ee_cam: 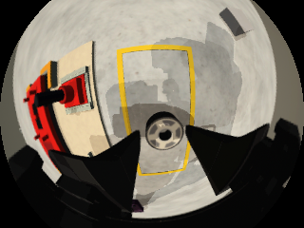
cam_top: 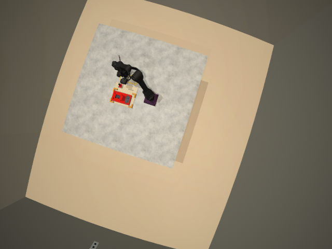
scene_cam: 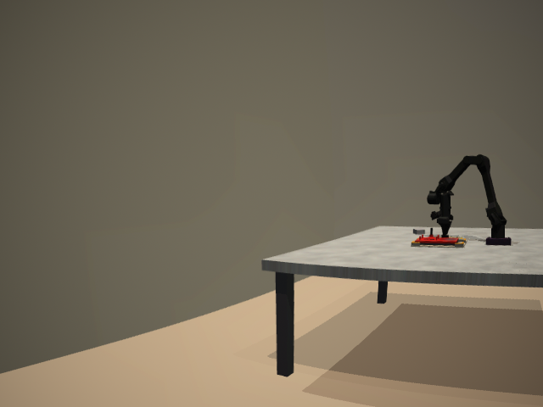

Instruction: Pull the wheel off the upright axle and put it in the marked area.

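Observation:
The grey spoked wheel [ee_cam: 164, 129] lies flat within the yellow outline [ee_cam: 193, 85] [cam_top: 132, 83], near its end closest to the robot base. My gripper [ee_cam: 163, 132] [scene_cam: 445, 235] is low at the table, its two black fingers open on either side of the wheel. A gap shows between each fingertip and the wheel. The black upright axle [ee_cam: 49, 98] [scene_cam: 431, 231] stands bare on its red base [ee_cam: 72, 95] [cam_top: 120, 85], to the left in the wrist view. In the top view the arm hides the wheel and part of the outline.
Beside the outline lies a cream board [ee_cam: 71, 62] [cam_top: 133, 91] with orange corners and a red panel [cam_top: 121, 98] [scene_cam: 440, 240] with raised parts. A small grey block [ee_cam: 233, 22] [scene_cam: 418, 231] stands beyond the outline. The arm's dark purple base [cam_top: 151, 103] [scene_cam: 498, 241] is near the board.

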Tool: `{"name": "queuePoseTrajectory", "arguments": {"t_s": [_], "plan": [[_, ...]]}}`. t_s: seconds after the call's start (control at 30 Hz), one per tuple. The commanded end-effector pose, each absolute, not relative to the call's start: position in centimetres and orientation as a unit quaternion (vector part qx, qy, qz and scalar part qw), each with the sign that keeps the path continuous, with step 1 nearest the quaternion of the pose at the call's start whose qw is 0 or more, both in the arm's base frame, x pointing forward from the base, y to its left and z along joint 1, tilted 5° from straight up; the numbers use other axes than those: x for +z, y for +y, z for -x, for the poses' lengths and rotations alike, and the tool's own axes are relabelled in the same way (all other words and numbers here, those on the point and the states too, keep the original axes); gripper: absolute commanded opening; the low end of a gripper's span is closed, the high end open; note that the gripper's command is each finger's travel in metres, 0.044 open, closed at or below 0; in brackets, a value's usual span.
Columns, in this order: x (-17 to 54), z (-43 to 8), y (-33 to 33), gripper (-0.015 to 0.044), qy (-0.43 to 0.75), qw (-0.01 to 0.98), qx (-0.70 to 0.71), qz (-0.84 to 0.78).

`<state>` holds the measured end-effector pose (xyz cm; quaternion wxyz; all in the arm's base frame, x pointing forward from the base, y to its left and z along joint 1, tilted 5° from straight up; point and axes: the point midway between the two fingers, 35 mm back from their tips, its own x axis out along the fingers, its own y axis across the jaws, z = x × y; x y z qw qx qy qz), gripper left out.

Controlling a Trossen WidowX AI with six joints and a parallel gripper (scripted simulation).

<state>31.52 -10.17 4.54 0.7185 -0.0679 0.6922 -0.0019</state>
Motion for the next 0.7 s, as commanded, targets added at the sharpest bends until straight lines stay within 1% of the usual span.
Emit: {"name": "queuePoseTrajectory", "arguments": {"t_s": [0.0, 0.13, 0.27, 0.33, 0.43, 0.47, 0.67], "plan": [[6.3, -31.8, -10.1, 0.0300, 0.690, 0.721, -0.002, 0.068], [10.1, -31.5, -9.7, 0.0300, 0.690, 0.721, 0.001, 0.068], [10.4, -31.4, -9.7, 0.0300, 0.690, 0.721, 0.001, 0.068], [10.1, -31.0, -9.6, 0.0353, 0.688, 0.722, 0.000, 0.071], [11.7, -28.6, -8.6, 0.0431, 0.689, 0.721, 0.000, 0.070], [12.1, -27.7, -8.3, 0.0440, 0.690, 0.721, 0.001, 0.070], [14.2, -23.0, -6.6, 0.0440, 0.693, 0.718, 0.002, 0.067]]}}
